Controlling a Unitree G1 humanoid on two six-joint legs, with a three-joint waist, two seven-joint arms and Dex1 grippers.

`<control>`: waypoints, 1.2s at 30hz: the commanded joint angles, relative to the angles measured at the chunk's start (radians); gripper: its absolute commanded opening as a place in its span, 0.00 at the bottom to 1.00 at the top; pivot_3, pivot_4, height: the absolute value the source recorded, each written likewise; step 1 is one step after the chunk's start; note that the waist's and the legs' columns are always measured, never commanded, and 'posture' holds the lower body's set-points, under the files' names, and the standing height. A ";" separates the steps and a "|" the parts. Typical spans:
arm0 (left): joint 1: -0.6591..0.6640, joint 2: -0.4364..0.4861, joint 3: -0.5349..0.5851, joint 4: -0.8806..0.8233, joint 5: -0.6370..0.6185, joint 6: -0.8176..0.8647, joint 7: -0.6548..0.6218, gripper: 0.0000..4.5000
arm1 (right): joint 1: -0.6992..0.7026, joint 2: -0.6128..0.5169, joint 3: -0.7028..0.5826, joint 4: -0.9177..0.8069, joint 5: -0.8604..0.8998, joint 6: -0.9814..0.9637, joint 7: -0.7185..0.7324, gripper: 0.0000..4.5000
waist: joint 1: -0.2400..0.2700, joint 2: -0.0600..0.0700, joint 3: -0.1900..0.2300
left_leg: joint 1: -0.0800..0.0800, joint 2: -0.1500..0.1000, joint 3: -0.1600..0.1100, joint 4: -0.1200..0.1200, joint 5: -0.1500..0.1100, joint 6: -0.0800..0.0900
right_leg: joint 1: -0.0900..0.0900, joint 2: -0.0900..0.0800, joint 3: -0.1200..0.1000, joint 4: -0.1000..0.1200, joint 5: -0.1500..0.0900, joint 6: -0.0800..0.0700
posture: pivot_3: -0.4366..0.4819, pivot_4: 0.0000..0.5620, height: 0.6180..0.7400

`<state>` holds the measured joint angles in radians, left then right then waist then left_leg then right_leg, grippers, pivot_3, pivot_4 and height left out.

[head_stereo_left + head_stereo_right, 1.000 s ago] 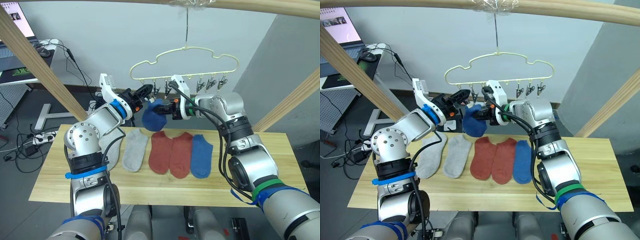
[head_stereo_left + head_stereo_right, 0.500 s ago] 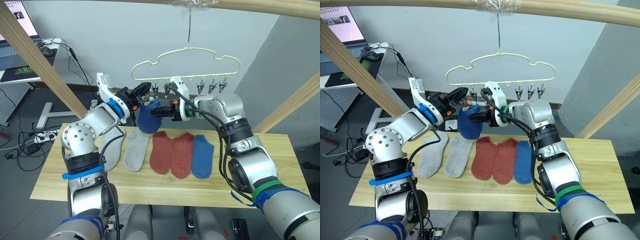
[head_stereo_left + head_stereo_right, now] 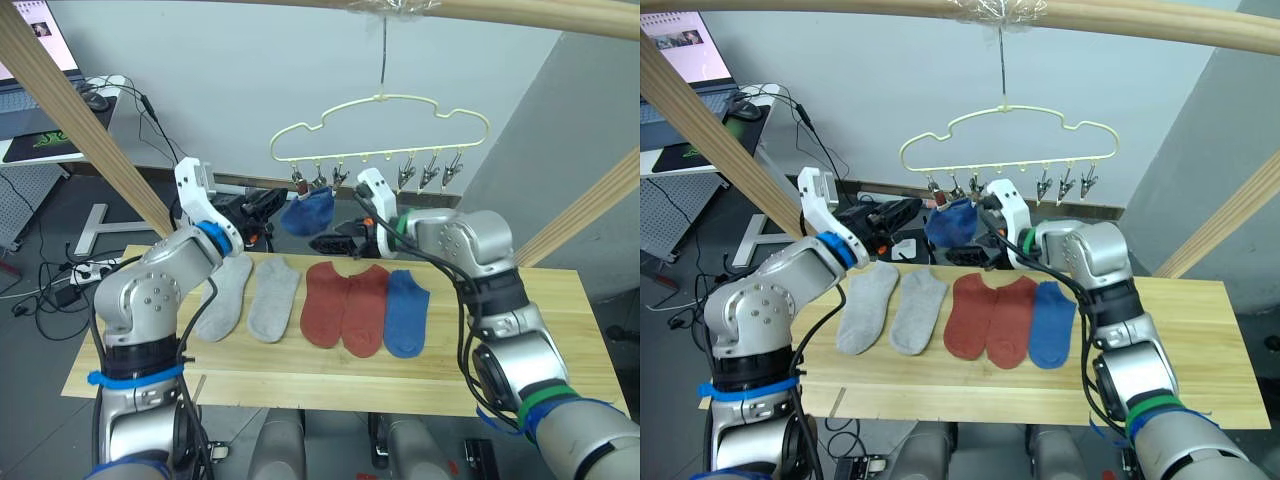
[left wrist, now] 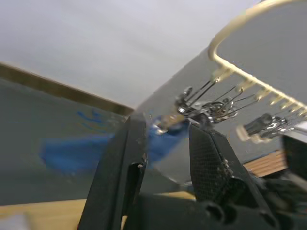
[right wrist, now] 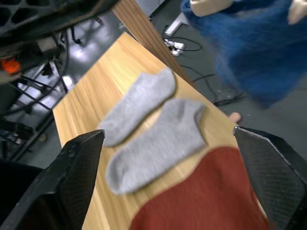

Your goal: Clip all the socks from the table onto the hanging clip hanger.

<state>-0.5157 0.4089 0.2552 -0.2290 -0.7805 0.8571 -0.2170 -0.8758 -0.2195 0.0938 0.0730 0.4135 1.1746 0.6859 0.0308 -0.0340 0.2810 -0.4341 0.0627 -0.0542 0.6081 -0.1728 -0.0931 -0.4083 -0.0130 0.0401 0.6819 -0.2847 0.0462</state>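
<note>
Around the bench (image 3: 560,330) we saw slanted round wooden poles (image 3: 75,110), a desk with a monitor (image 3: 30,30) and loose cables (image 3: 45,285) on the floor behind. The pale yellow wire clip hanger (image 3: 380,125) hung by its long hook from the top pole, its wavy top above a row of small metal clips. One blue sock (image 3: 308,212) hung bunched from a clip near the hanger's left end. Five soft knit socks lay flat side by side on the light plank bench: two grey socks (image 3: 250,295), two rust red socks (image 3: 345,305) and a second blue sock (image 3: 405,312). The left gripper (image 4: 165,158) hovered just left of the hanging sock, its jaws apart and empty. The right gripper (image 5: 168,158) sat near that sock too, its jaws spread wide, holding nothing. The head views showed the right gripper just below and right of the hanging sock, and the left wrist view showed it only as a blur.
</note>
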 commanded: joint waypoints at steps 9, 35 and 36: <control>0.184 -0.007 -0.164 -0.226 0.242 -0.294 -0.089 0.37 | 0.245 -0.251 -0.204 -0.564 0.206 0.149 0.003 1.00 | 0.022 0.000 -0.001 | 0.001 0.000 0.000 0.001 -0.001 0.003 | 0.000 0.001 0.001 0.000 0.001 -0.002 | 0.70 0.35 1.00; 0.095 -0.245 -0.355 0.027 0.652 -0.551 0.037 0.37 | 0.261 -0.489 -0.509 -0.738 0.595 0.305 -0.136 1.00 | 0.019 -0.001 -0.002 | 0.001 0.000 0.001 0.003 -0.001 0.004 | 0.002 0.001 0.002 0.000 0.002 -0.001 | 0.56 0.38 1.00; 0.085 -0.252 -0.352 0.049 0.658 -0.556 0.043 0.37 | 0.265 -0.488 -0.514 -0.740 0.605 0.306 -0.148 1.00 | 0.018 -0.001 -0.002 | 0.001 0.000 0.001 0.003 -0.001 0.004 | 0.002 0.001 0.002 0.000 0.002 -0.001 | 0.56 0.38 1.00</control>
<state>-0.4169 0.1649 -0.0986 -0.1818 -0.1366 0.3291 -0.1790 -0.6084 -0.7030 -0.3791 -0.6331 0.9891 1.4800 0.5565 0.0488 -0.0348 0.2786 -0.4335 0.0625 -0.0535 0.6114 -0.1735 -0.0886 -0.4066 -0.0118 0.0420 0.6815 -0.2824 0.0452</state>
